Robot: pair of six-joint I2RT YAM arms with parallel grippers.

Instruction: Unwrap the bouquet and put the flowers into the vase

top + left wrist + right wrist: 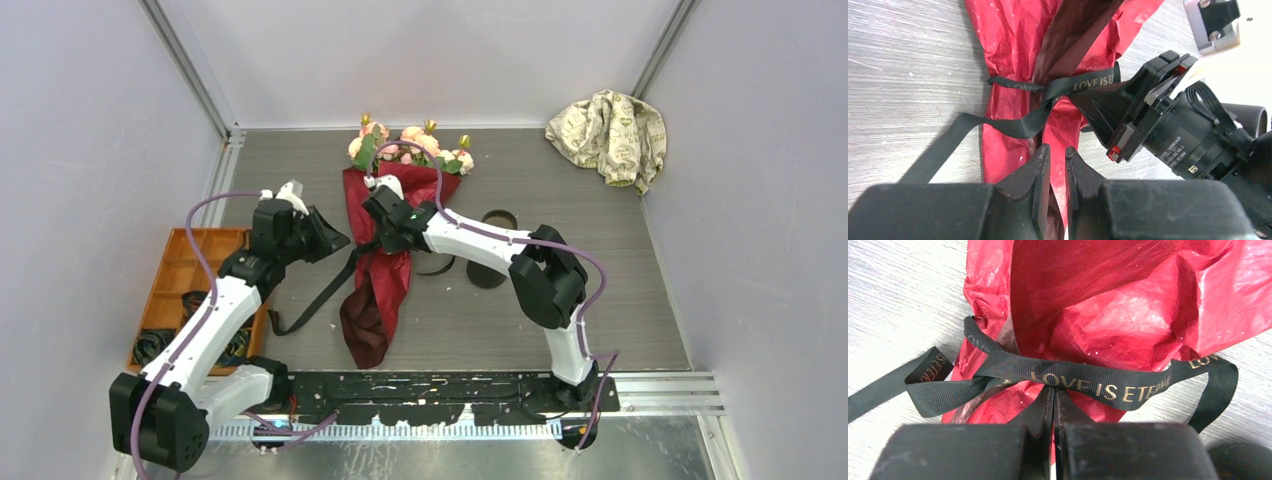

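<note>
The bouquet (385,280) lies on the table in dark red wrapping paper (1108,315). Its flowers (415,145), pink and peach roses, point toward the back wall. A black ribbon (1098,382) with gold lettering is tied round the middle, and one tail (315,300) trails to the front left. My right gripper (1054,390) is shut on the ribbon's lower edge, and it also shows in the top view (372,238). My left gripper (1058,150) hovers at the paper's left side (335,240), its jaws a narrow gap apart with red paper showing behind them. The black vase (499,219) stands right of the bouquet, partly hidden by my right arm.
An orange compartment tray (185,265) holding dark items sits at the left, under my left arm. A crumpled beige patterned cloth (610,135) lies in the back right corner. Walls close in on three sides.
</note>
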